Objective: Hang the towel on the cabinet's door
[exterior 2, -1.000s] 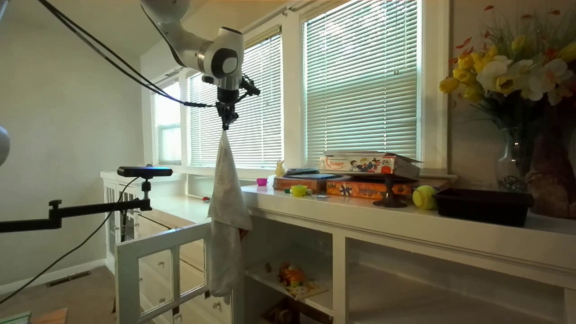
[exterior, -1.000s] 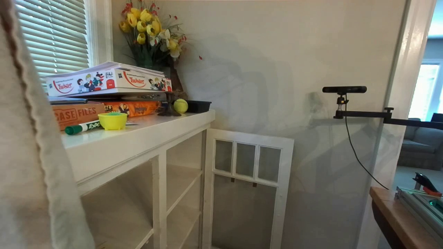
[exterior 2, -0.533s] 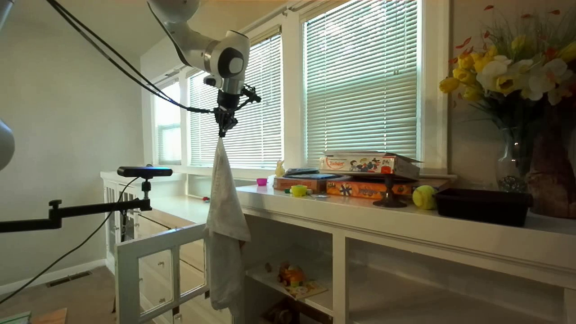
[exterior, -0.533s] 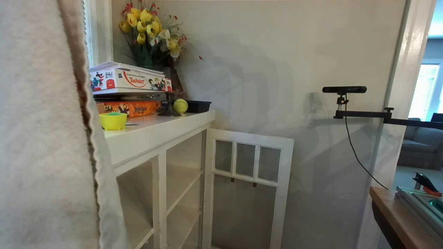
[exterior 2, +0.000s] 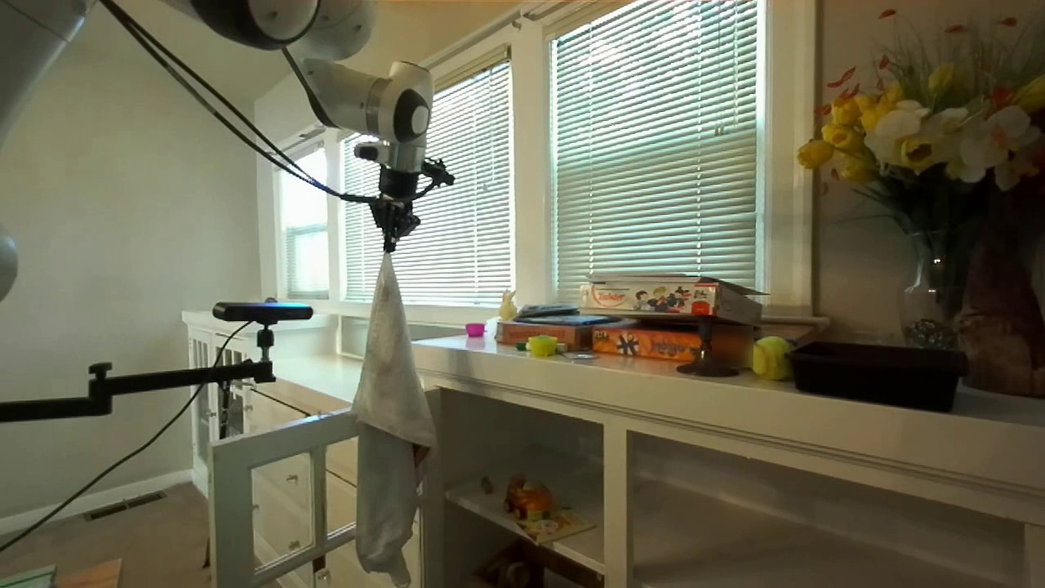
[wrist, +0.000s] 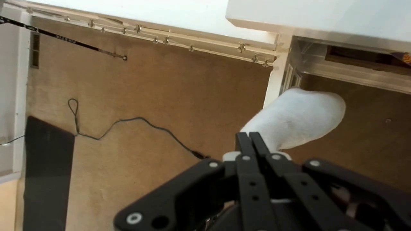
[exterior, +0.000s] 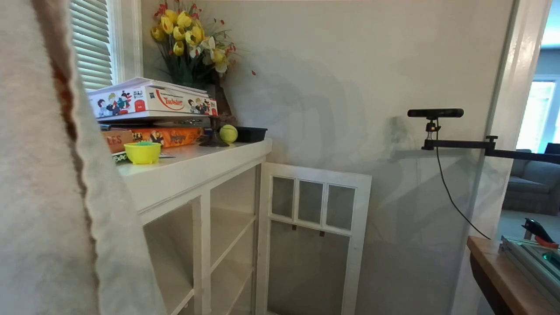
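The off-white towel [exterior 2: 390, 392] hangs narrow-topped beside the open cabinet door [exterior 2: 232, 506].

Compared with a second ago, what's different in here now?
In an exterior view, the claw and the towel pinched in it have shifted left and lower; nothing was let go. The cabinet door, Twister game box and tennis ball stayed put.

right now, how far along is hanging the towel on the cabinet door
Done: the towel looks gripped and raised, dangling by its top from the end effector.
In hand: it hangs at the open cabinet door, overlapping part of it in an exterior view; whether they touch, I can't tell.
Left: probably draping it over the door and letting go, since the end effector is closed on it.
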Controlling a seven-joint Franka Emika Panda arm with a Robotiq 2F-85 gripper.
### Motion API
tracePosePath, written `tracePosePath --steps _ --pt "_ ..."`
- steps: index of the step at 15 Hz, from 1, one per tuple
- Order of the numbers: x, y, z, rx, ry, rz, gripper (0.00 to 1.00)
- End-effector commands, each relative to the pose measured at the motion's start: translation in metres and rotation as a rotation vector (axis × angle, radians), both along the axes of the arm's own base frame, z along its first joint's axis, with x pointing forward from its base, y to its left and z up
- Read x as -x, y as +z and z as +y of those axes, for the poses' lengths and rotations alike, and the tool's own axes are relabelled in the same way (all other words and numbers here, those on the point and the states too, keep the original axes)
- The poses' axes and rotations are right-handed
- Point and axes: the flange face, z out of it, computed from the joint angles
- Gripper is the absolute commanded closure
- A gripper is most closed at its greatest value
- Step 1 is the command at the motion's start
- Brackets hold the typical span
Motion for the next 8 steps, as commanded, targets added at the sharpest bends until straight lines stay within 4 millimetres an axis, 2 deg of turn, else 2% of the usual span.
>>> tracePosePath --steps 1,6,8 --pt "-0.001 -0.001 -0.001 0.002 -0.003 0.001 0.96" --pt "-0.004 -0.001 -0.006 0.002 -0.012 0.001 0.96" --pt "-0.012 -0.009 -0.002 -0.027 0.009 -0.015 0.99"
